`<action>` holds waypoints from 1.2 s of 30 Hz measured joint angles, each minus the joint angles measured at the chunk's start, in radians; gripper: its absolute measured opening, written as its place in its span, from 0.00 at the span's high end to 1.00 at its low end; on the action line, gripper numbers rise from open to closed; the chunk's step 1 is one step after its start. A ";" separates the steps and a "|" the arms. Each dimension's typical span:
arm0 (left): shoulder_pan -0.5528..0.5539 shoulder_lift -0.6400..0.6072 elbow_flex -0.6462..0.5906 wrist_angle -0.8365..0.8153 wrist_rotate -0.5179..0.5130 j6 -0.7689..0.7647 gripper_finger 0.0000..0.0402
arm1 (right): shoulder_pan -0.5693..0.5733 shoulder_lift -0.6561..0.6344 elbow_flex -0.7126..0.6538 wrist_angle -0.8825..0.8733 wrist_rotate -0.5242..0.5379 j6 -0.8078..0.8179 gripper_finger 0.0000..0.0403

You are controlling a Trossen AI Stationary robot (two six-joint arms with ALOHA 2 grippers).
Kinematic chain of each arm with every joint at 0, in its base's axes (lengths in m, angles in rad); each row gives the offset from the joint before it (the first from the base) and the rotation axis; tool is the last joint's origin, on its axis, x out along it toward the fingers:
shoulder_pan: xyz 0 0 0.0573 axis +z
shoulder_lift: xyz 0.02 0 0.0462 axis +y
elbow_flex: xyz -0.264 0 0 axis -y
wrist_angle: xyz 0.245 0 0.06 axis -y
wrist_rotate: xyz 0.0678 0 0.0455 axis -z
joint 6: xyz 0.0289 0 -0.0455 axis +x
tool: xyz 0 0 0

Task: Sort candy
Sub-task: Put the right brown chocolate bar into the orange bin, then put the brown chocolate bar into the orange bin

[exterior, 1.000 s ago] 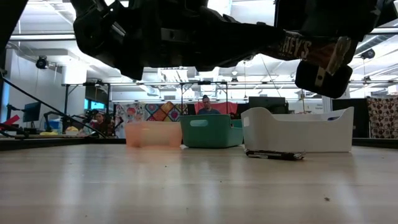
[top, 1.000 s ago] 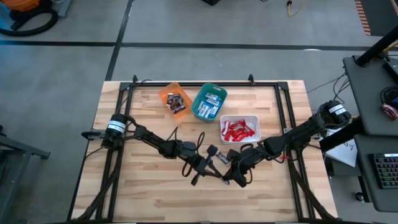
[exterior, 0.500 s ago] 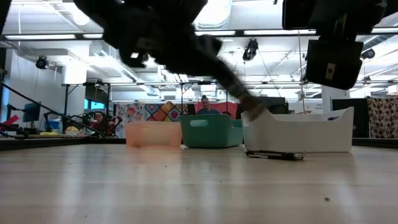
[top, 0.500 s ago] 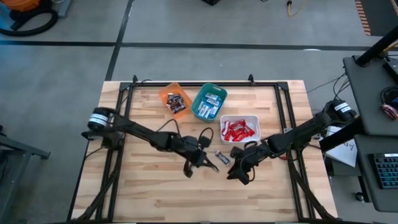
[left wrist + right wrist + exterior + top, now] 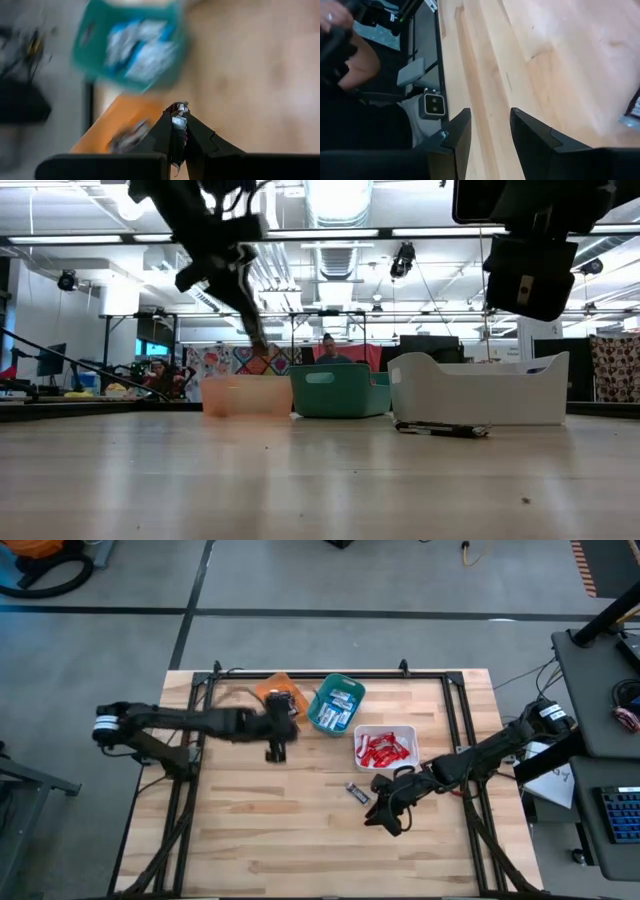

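Candy nearly sorted: dark bars in orange bin (image 5: pixel 272 690), blue-white in teal bin (image 5: pixel 322 700), red in white bin (image 5: pixel 400 730) | left: one loose bar (image 5: pixel 357 791) on table (image 5: pixel 250 830) | left gripper (image 5: pixel 277 747) beside orange bin, clenched on a wrapped candy piece (image 5: pixel 178 122) | right gripper (image 5: pixel 383 819) raised near loose bar, jaws parted, empty

The surface (image 5: pixel 250 830) is pale, smooth wood with a visible grain and a dull sheen. The orange bin (image 5: pixel 272 688), teal bin (image 5: pixel 322 692) and white bin (image 5: pixel 410 740) look like smooth plastic, and the candy (image 5: pixel 377 750) wrappers are shiny. Both arms are matt black, as are the right pincer (image 5: pixel 487 131) fingers (image 5: pixel 532 132).
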 joint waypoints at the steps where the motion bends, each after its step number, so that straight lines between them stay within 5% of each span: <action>1: 0.045 -0.015 -0.002 -0.014 0.001 0.008 0.98 | 0.000 0.000 0.000 -0.002 0.003 -0.005 0.68; 6: 0.292 -0.040 -0.004 -0.013 0.017 0.086 0.98 | 0.000 0.000 0.000 -0.002 0.024 -0.029 0.69; 14: 0.585 0.022 -0.003 0.004 0.276 0.137 0.98 | 0.000 0.000 0.000 0.000 0.026 -0.045 0.70; 29: 0.621 0.047 -0.001 0.025 0.286 0.099 0.73 | 0.000 0.001 0.000 0.001 0.027 -0.057 0.70; 36: 0.595 0.031 -0.001 0.019 0.302 -0.059 0.67 | 0.000 0.001 0.000 -0.005 0.079 -0.026 0.70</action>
